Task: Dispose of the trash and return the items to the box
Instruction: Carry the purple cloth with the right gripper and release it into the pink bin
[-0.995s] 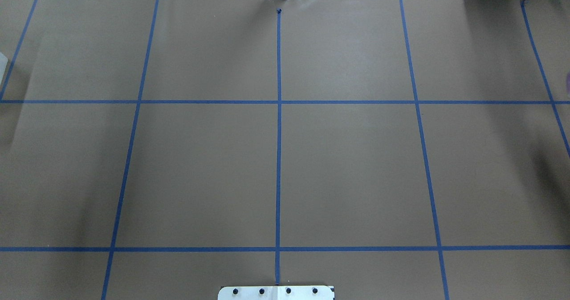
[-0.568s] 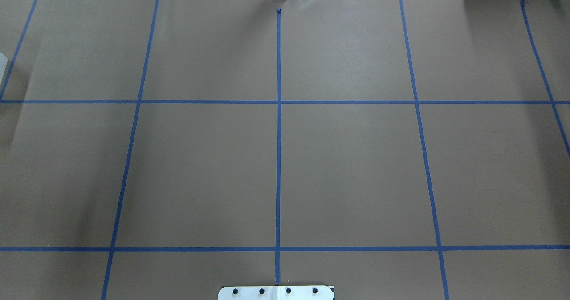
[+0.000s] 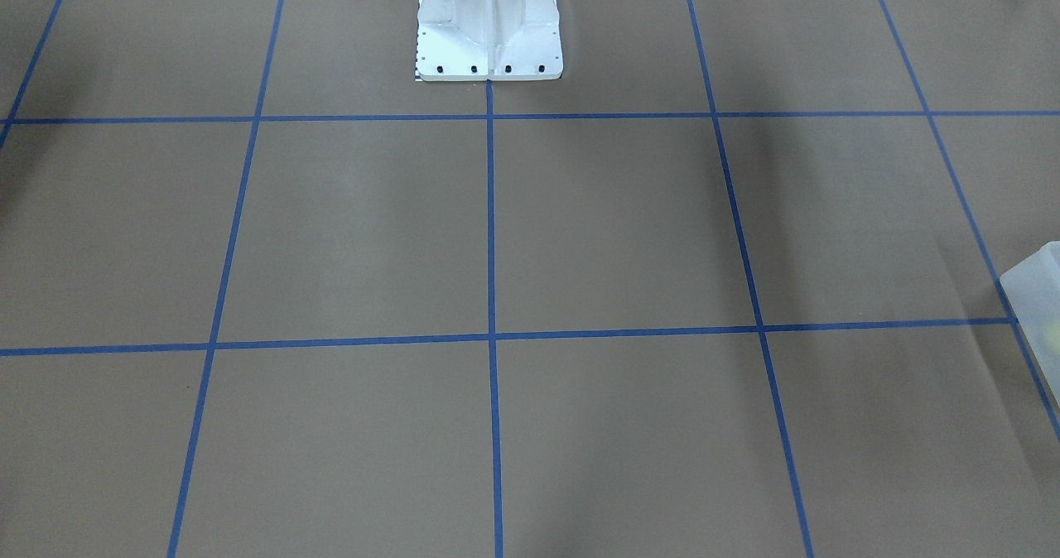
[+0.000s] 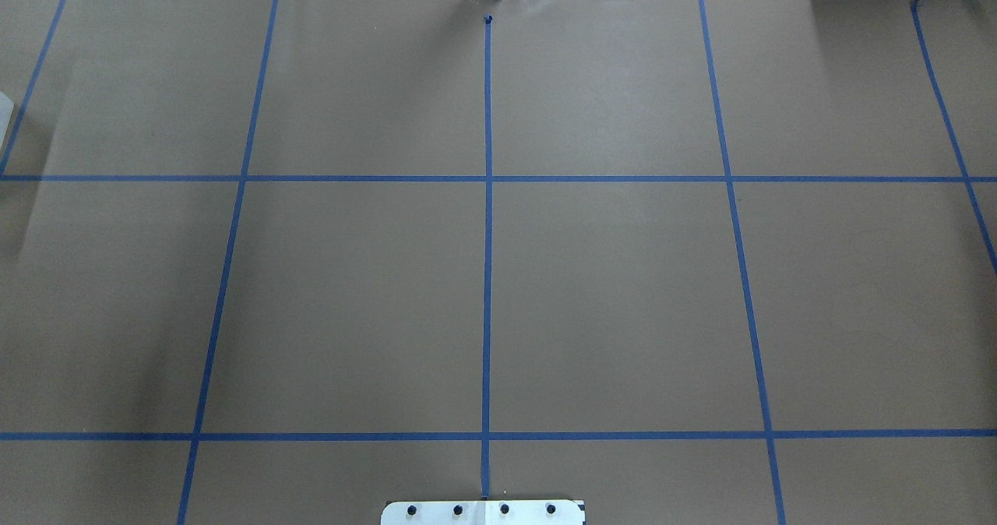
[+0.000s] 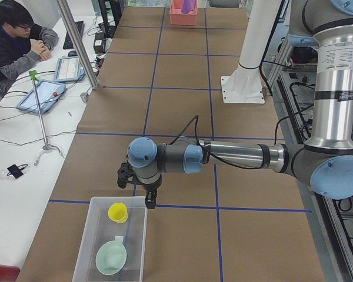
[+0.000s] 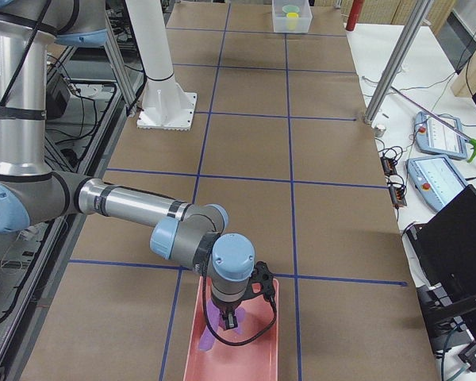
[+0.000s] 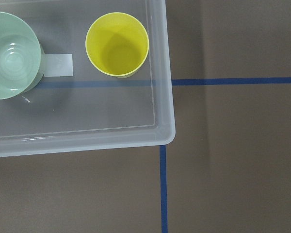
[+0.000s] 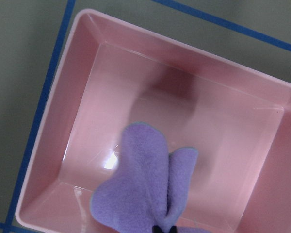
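Observation:
A pink bin (image 6: 258, 349) sits at the table's right end; its rim (image 8: 63, 121) fills the right wrist view. My right gripper (image 6: 232, 319) hangs over it, shut on a purple cloth (image 8: 140, 189) that droops into the bin (image 6: 210, 332). A clear plastic box (image 5: 88, 249) at the table's left end holds a yellow cup (image 7: 117, 44) and a pale green bowl (image 7: 12, 60). My left gripper (image 5: 137, 189) hovers just off the box's near corner (image 7: 165, 136); I cannot tell whether it is open or shut.
The brown paper table with blue tape lines (image 4: 487, 276) carries a white stand. A corner of the clear box shows at the edge (image 3: 1035, 293). An operator (image 5: 12, 41) sits at a side desk with tablets.
A sliver of purple at the overhead view's right edge, seen one second ago, has left the view, and the shadow there has faded.

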You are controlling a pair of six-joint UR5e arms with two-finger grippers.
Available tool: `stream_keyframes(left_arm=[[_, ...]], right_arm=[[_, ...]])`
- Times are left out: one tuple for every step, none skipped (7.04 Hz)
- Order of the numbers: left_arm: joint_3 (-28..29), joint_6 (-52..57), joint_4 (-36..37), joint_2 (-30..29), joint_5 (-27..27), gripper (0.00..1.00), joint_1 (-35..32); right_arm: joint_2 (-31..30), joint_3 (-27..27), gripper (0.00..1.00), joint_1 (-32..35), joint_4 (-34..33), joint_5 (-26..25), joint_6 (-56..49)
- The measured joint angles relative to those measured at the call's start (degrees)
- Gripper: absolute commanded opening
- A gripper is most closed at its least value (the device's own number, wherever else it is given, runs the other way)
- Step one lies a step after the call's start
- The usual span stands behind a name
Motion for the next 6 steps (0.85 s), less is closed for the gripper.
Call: stream_keyframes(left_arm=[[0.0, 0.0, 0.0, 0.0, 0.0, 0.99, 0.0], [0.0, 0.0, 0.0, 0.0, 0.0, 0.99, 0.1], [0.0, 0.0, 0.0, 0.0, 0.0, 0.99, 0.1], [0.0, 0.0, 0.0, 0.0, 0.0, 0.99, 0.1], [0.0, 0.0, 0.0, 0.1, 0.0, 0.99, 0.1], [0.1, 0.0, 0.0, 0.1, 0.0, 0.99, 0.2]], right_arm=[[0.0, -1.2, 0.00, 0.1, 1.1, -0.2, -0.1], [0.3, -2.2, 0.11, 0.1, 2.5, -0.2, 0.5], [0.7, -2.7, 0.99, 0.1, 3.2, -0.1, 2.0], [1.3, -2.7, 1.00, 0.0, 3.5, 0.2, 3.9], [2.2, -2.7, 1.00, -0.2, 3.4, 1.6, 5.2], [3.8, -2.6, 1.00, -0.7, 3.2, 4.5, 7.4]])
